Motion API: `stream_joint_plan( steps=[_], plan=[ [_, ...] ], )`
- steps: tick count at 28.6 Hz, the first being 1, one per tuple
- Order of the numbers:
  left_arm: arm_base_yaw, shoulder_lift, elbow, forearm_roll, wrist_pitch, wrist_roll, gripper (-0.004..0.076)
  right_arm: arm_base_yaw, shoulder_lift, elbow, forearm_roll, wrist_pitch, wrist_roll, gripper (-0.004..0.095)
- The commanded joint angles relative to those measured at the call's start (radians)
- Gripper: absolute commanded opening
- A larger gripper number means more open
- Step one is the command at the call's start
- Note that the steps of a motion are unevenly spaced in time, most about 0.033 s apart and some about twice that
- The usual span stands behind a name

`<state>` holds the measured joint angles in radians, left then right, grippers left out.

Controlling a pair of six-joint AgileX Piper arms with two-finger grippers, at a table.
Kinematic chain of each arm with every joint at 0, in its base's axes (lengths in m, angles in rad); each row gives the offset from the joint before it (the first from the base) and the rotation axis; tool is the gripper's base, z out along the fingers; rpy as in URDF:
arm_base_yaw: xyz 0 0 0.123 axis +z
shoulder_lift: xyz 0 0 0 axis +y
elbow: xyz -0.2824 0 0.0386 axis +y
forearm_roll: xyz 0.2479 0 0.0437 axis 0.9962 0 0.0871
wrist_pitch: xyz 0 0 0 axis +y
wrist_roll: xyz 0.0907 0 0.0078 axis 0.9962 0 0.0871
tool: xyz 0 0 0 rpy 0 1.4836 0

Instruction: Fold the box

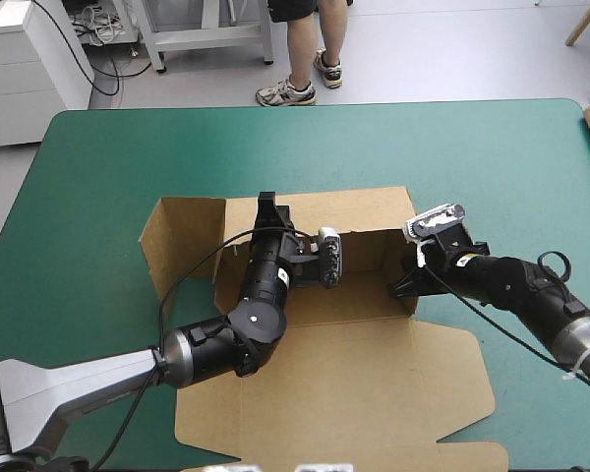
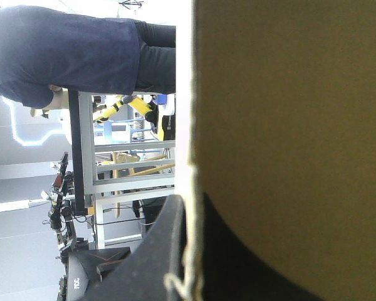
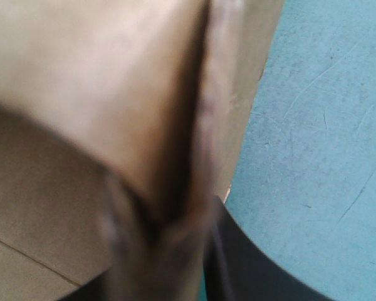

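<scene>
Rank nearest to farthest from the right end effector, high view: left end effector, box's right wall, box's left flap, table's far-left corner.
1. box's right wall: held in the right end effector.
2. left end effector: mid-box, to the left.
3. box's left flap: raised, at the left end.
4. table's far-left corner: farthest.

— L arm (image 1: 251, 324)?
— Grey forearm shell, then black rounded joints. White dot + small white label on one.
— R arm (image 1: 501, 280)?
— Black tubes, silver cuff, tiny yellowish sticker.
— Fingers (image 2: 166, 251)?
— Black, broad, curved fins.
</scene>
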<state>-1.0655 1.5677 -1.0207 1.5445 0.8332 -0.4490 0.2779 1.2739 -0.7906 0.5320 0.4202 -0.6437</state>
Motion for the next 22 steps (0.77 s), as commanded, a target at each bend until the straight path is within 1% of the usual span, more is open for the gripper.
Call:
stream_joint_plan(
  steps=[1, 7, 9, 11, 12, 13, 14, 15, 18, 20, 22],
  plan=[
    [-0.002, -0.033, -0.015, 0.01, -0.018, -0.007, -0.0008, 0.028, -0.023, -0.028, -0.046, -0.008, 0.049, 0.0003],
    [-0.002, -0.033, -0.015, 0.012, -0.014, -0.007, -0.0008, 0.033, -0.023, -0.028, -0.181, -0.001, 0.184, 0.0002],
    [-0.002, -0.033, -0.015, 0.019, -0.014, -0.007, -0.0006, 0.033, -0.023, -0.028, -0.211, 0.001, 0.217, 0.0002],
    [-0.002, -0.033, -0.015, 0.04, -0.014, -0.01, 0.0012, 0.033, -0.023, -0.028, -0.213, 0.005, 0.217, 0.0002],
    [-0.002, -0.033, -0.015, 0.055, -0.014, -0.016, 0.0036, 0.033, -0.023, -0.028, -0.213, 0.004, 0.217, 0.0002],
    [-0.002, -0.033, -0.015, 0.082, -0.014, -0.052, 0.012, 0.033, -0.023, -0.028, -0.213, 0.009, 0.217, 0.0002],
    [-0.002, -0.033, -0.015, 0.095, -0.014, -0.073, 0.0164, 0.033, -0.023, -0.03, -0.213, 0.011, 0.217, 0.0002],
    [-0.002, -0.033, -0.015, 0.118, -0.014, -0.112, 0.0237, 0.033, -0.023, -0.031, -0.213, 0.014, 0.217, 0.0002],
    [-0.002, -0.033, -0.015, 0.165, -0.014, -0.158, 0.0363, 0.033, -0.023, -0.046, -0.215, 0.034, 0.228, 0.0002],
    [-0.002, -0.033, -0.015, 0.165, -0.014, -0.158, 0.0358, 0.033, -0.023, -0.07, -0.225, 0.054, 0.255, 0.0002],
    [-0.002, -0.033, -0.015, 0.165, -0.012, -0.158, 0.0316, 0.033, -0.023, -0.099, -0.268, 0.069, 0.297, 0.0002]
  ],
)
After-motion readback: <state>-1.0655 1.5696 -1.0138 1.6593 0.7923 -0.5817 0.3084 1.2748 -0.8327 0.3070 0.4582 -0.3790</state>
